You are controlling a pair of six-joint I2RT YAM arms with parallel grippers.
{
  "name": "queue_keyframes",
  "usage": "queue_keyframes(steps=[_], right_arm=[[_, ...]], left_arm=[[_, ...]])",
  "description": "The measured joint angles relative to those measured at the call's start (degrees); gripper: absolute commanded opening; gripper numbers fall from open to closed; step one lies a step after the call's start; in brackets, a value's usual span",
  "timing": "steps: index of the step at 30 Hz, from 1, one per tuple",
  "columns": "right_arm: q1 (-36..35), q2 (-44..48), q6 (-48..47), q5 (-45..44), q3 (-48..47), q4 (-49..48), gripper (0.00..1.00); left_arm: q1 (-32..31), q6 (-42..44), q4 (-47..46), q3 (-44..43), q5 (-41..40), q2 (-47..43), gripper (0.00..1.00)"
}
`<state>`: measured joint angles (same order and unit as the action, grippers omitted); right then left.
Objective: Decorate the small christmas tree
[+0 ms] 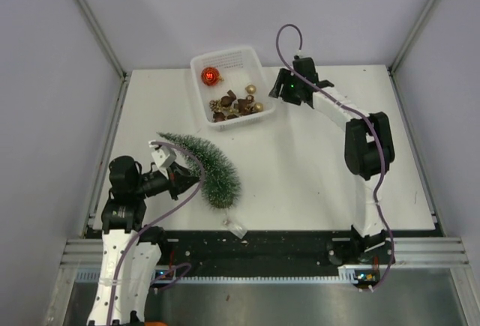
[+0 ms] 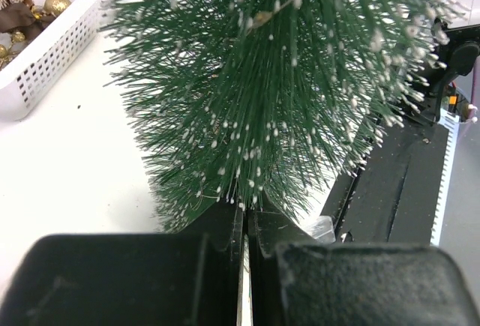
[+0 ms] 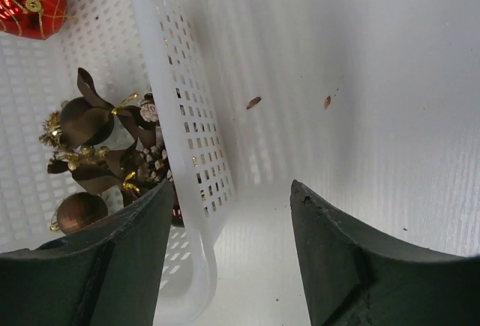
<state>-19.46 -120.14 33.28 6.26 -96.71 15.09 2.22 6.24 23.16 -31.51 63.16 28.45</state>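
So, tree position: the small christmas tree (image 1: 206,165), a slim cone of dark green bottle-brush bristles with white frosted tips, is held slanted above the white table (image 1: 315,168) at front left. Its narrow tip points to the back left and its wide end to the near edge.
Left gripper: the left gripper (image 2: 246,210) meets the tree from the left, around its middle. Its black jaws are pressed together, with only a hairline between them, and the bristles fan out straight from their tips, so it is clamped on the tree.
Right gripper: the right gripper (image 3: 232,191) hangs above the right-hand rim of the basket, jaws spread and nothing between them but that wall. One finger is over the inside, the other over the bare table.
Basket: a white perforated plastic basket (image 1: 229,52) sits at the back of the table, well apart from the tree.
Basket contents: a red round bauble with gold trim (image 3: 26,0) at the back, brown ribboned ornaments and pine cones (image 3: 90,124) in the front half, small gold baubles (image 1: 250,89) among them.
Near edge: a small pale scrap (image 1: 237,228) lies just beside the tree's wide end; what it is cannot be told.
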Motion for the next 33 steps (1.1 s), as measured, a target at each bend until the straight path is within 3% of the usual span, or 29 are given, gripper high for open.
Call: queue_keyframes(steps=[9, 11, 15, 20, 25, 33], right_arm=[[-3.1, -0.3, -3.8, -6.1, -1.4, 3.4, 0.58], [-3.3, 0.0, -4.3, -6.5, -0.4, 3.5, 0.51], [-3.7, 0.0, -5.5, -6.6, -0.9, 4.7, 0.25], [-4.3, 0.5, -7.1, -8.6, 0.0, 4.7, 0.22], [-4.6, 10.0, -7.8, -13.6, 14.3, 0.5, 0.21], [-1.6, 30.9, -6.8, -20.9, 38.8, 2.1, 0.28]], left_arm=[[0.0, -5.6, -2.7, 1.4, -1.4, -3.6, 0.00], [0.0, -6.8, -3.5, 1.4, -1.7, -3.6, 0.00], [0.0, -11.0, -7.1, 2.4, -2.4, -3.8, 0.00], [0.0, -19.7, -16.7, 6.6, -3.9, -5.1, 0.00], [0.0, -27.7, -26.9, 10.1, -4.6, -3.4, 0.00], [0.0, -30.4, -31.8, 10.5, -3.0, -1.0, 0.00]])
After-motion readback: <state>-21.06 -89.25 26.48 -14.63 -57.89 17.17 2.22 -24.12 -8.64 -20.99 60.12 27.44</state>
